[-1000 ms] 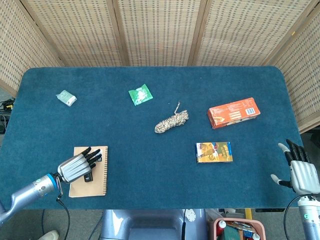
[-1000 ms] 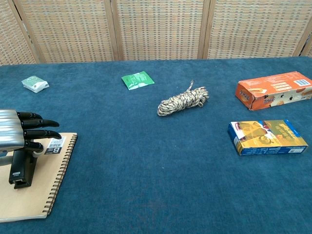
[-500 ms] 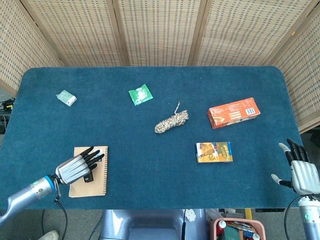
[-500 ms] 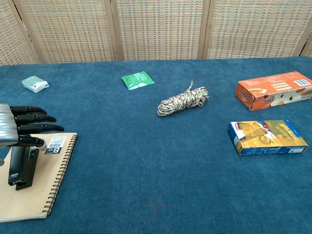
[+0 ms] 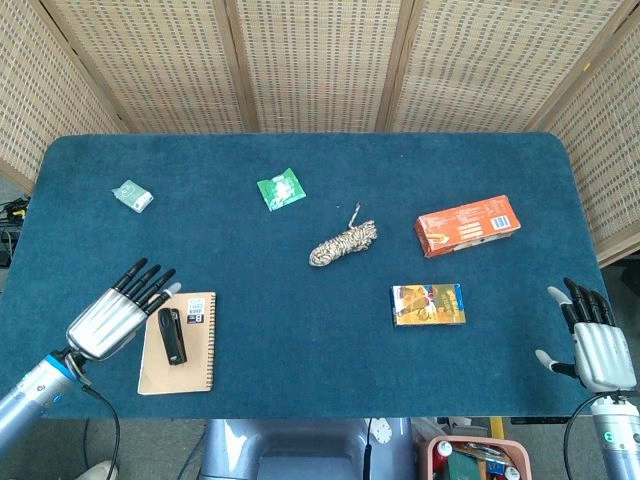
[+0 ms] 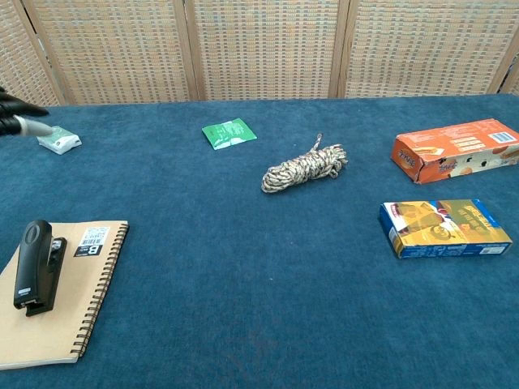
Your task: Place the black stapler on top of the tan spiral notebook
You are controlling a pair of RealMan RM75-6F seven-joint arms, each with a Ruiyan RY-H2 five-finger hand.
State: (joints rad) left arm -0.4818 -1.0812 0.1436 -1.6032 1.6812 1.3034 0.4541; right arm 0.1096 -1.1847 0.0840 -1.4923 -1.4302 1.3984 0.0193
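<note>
**Stapler down, left hand off**

Lifted clear now, the left hand [image 5: 112, 316] has pulled away to the notebook's left, fingers spread and holding nothing. Stapler [image 5: 172, 335] lies flat on the notebook [image 5: 197, 358], beside its barcode label [image 6: 92, 241]. Right hand [image 5: 594, 346] hangs off the table's [image 5: 300, 290] near right corner, fingers extended, empty.

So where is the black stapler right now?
The black stapler lies on the tan spiral notebook, near the table's front left corner in the head view, just right of the open left hand.
</note>
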